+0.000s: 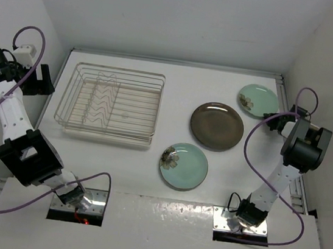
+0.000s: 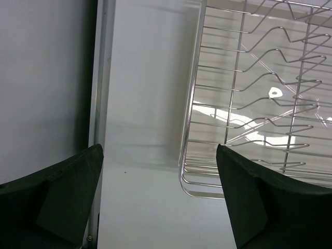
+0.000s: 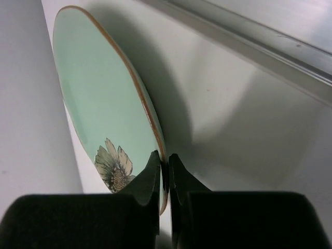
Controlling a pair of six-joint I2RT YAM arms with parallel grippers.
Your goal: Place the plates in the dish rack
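One mint plate [image 1: 263,99], top-view upper right, is being pinched at rim by R gripper [image 3: 163,155]; L gripper [image 2: 160,149] is hanging wide open beside dish rack [image 1: 105,130].

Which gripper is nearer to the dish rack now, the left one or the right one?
Left. The left gripper hovers open just beside the dish rack, at its left edge. The right gripper is far to its right, fingers shut on the rim of the far mint plate.
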